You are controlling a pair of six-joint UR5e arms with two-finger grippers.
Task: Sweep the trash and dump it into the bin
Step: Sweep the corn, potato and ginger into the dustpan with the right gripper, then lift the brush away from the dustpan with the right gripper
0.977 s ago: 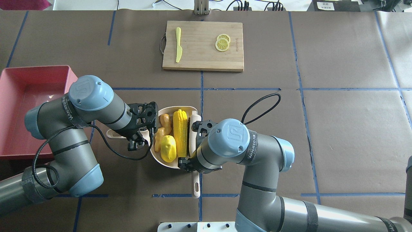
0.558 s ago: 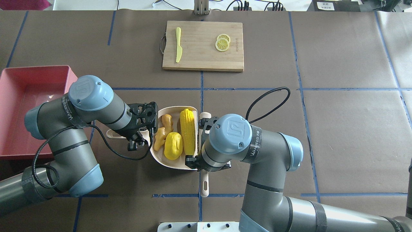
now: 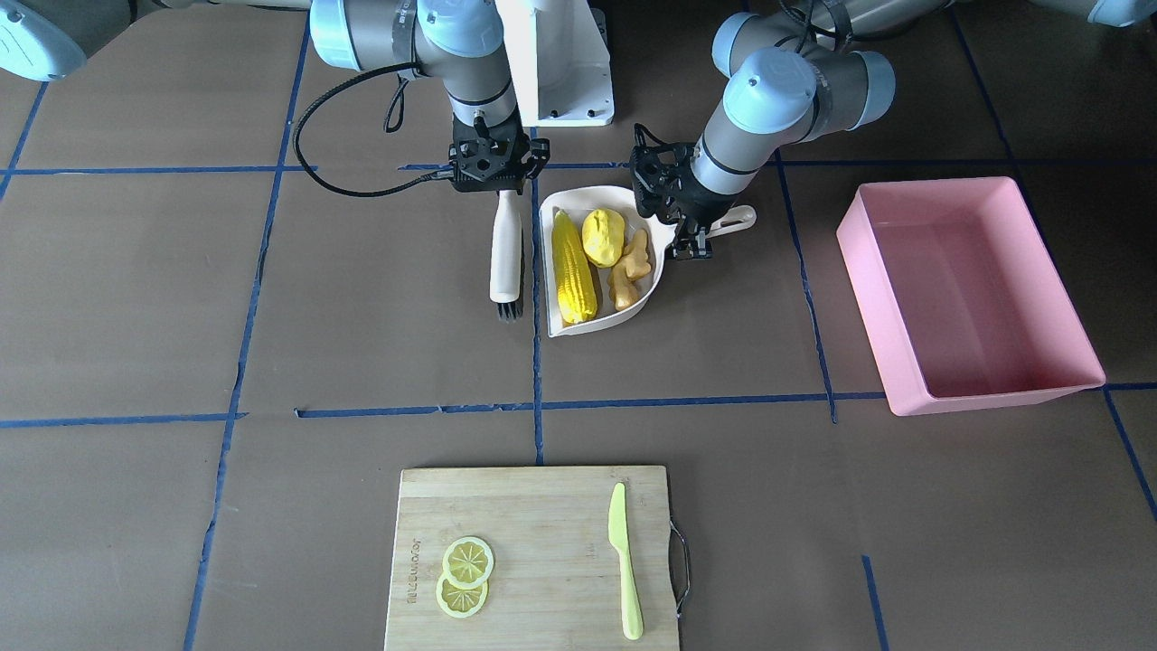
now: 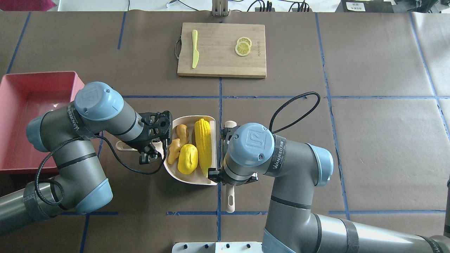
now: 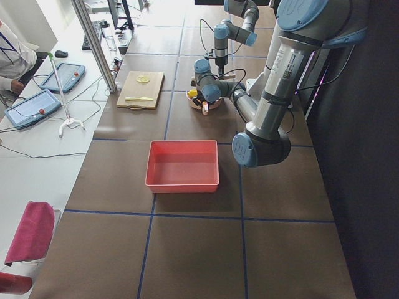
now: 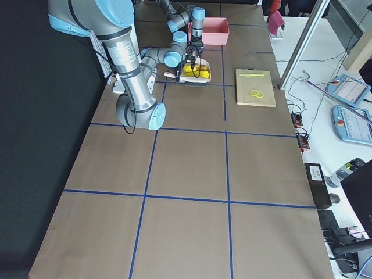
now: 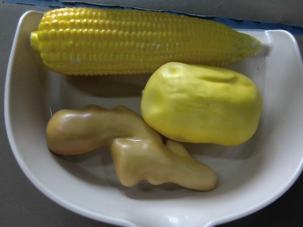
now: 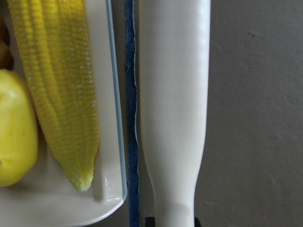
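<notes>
The cream dustpan (image 4: 186, 180) lies on the table and holds the yellow corn cob (image 4: 204, 146), the yellow lemon-like lump (image 4: 187, 159) and the tan ginger root (image 4: 177, 142). The left wrist view shows all three inside the pan (image 7: 274, 175). My left gripper (image 4: 151, 146) is shut on the dustpan's handle (image 3: 737, 220). My right gripper (image 3: 503, 181) is shut on a cream brush (image 3: 506, 244) that lies just beside the pan's open edge, apart from the corn (image 8: 57, 85). The pink bin (image 4: 21, 105) stands to the left of my left arm and looks empty.
A wooden cutting board (image 4: 221, 49) at the far side carries a lime-green knife (image 4: 194, 48) and lemon slices (image 4: 243, 46). Blue tape lines cross the brown table cover. Operator desks stand beyond the far edge in the side views.
My right gripper has drawn the brush to the right, out of the pan's mouth. The corn and the lump have settled flat in the pan. The left arm has not moved.
</notes>
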